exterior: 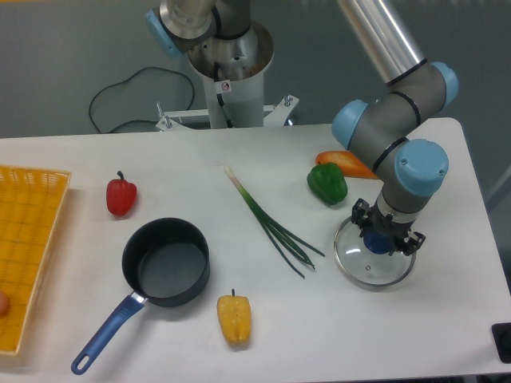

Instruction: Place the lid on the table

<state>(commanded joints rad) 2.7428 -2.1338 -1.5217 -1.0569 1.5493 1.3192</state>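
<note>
Glass lid is at the right side of the white table, near the green pepper. Gripper clamped on its blue knob. Rigid, slick, breakable, probably moderately heavy; knob is the only sensible grab point

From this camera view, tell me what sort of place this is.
Probably a robot lab workbench: a white table beside a bare grey floor, a cabled arm pedestal, and staged items like a saucepan and glass lid.

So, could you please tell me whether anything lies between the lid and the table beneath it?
Nothing visible does. The lid, its knob in the hand, sits over bare table; the green pepper and spring onions lie off to the side.
</note>
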